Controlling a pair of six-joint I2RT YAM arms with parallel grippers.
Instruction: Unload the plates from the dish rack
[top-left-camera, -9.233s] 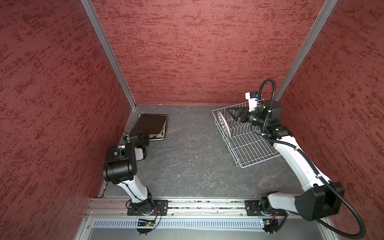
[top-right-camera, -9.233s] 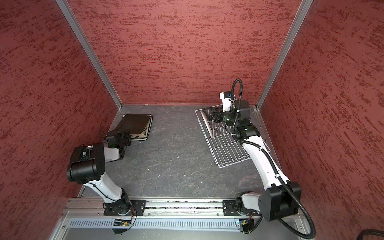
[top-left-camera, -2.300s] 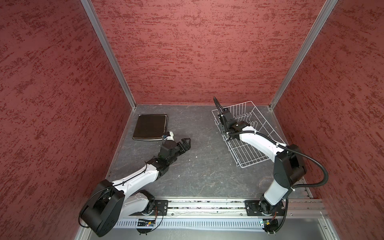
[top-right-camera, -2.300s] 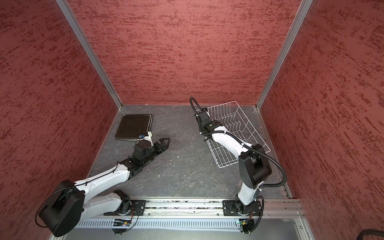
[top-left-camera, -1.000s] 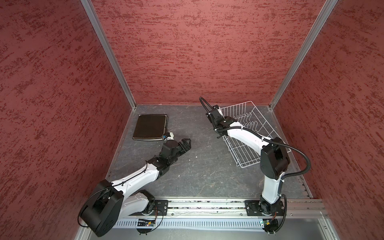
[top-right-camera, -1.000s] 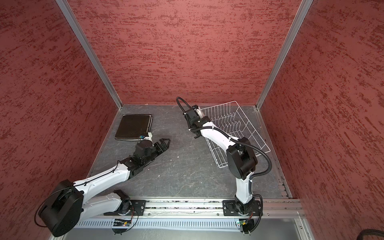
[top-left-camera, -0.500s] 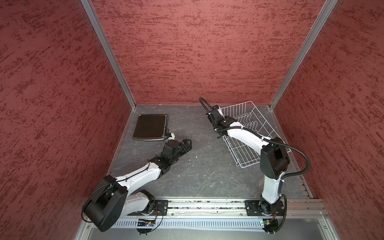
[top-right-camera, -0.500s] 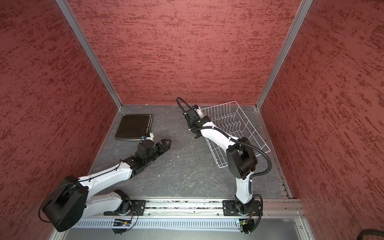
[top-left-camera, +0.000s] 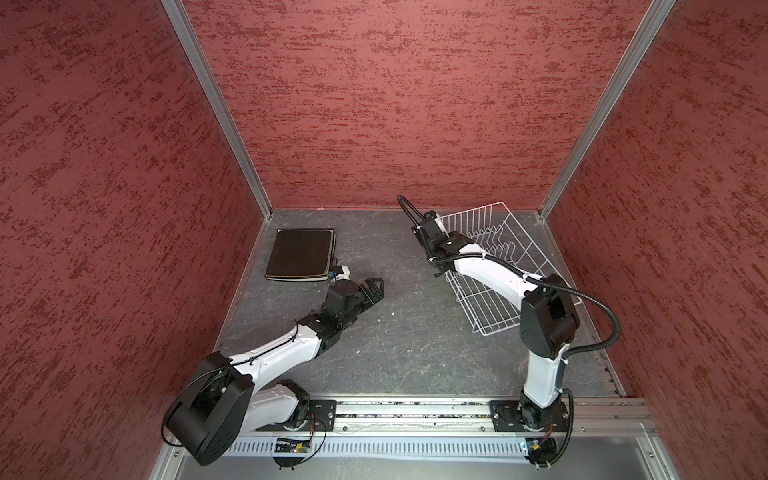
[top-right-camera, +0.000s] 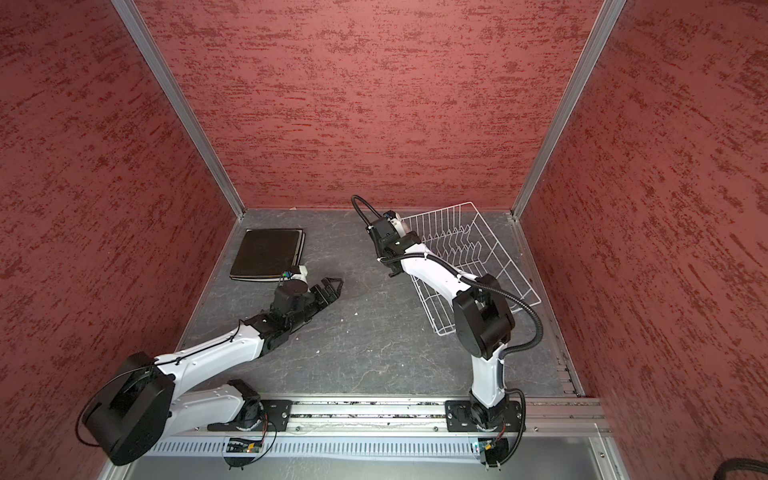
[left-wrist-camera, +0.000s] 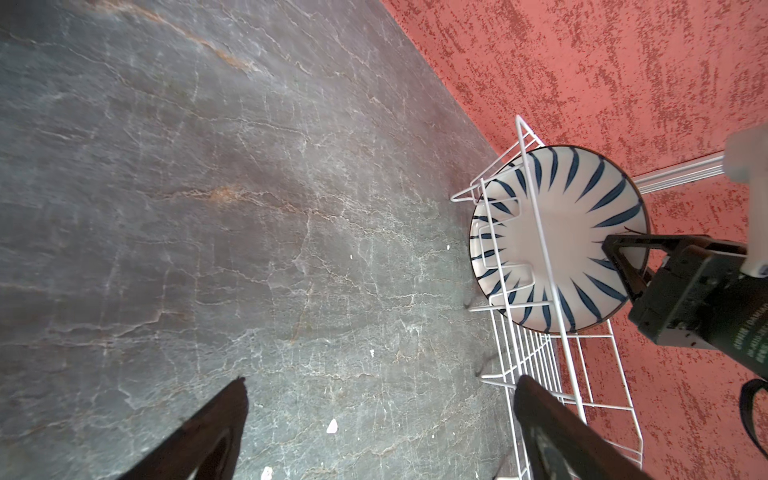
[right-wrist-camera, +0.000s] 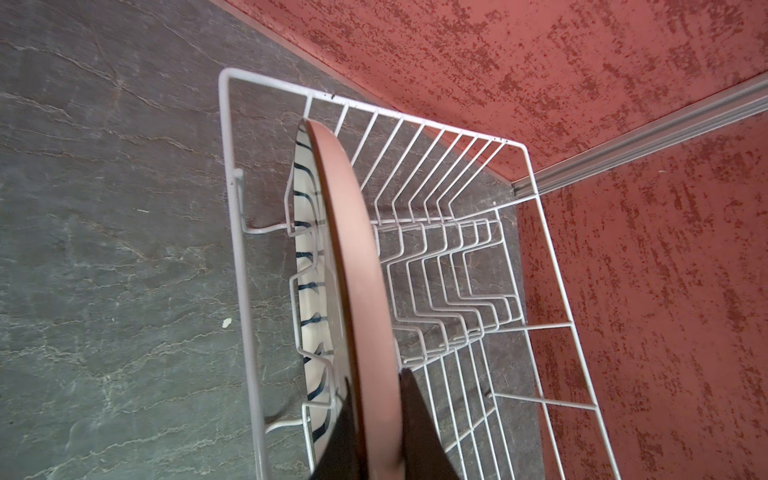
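My right gripper (right-wrist-camera: 376, 392) is clamped on the rim of the round plate (left-wrist-camera: 582, 232), 1 finger on each face. It's the white plate with dark streaks, standing on edge between prongs at the end of the dish rack (top-left-camera: 505, 239) that faces the middle of the table (top-left-camera: 415, 340). The other slots look empty, so I'd call this the last 1 to pull.

My left gripper (top-left-camera: 374, 286) is wide open, holding nothing, low over the table and well apart from the rack. The stack of plates (top-left-camera: 299, 253), black square on top, lies flat near the back corner on my left side.

The step in hand is getting it out of the slot:
- Lift straight up and keep the plate upright until its low edge clears the prongs and the rim wire.
- The grip is only at the edge, so the plate may swing. Go slow, no twisting.
- The wire rack looks light and could ride up with the plate, so I need to watch for snagging.
- Then carry it across toward the stack.
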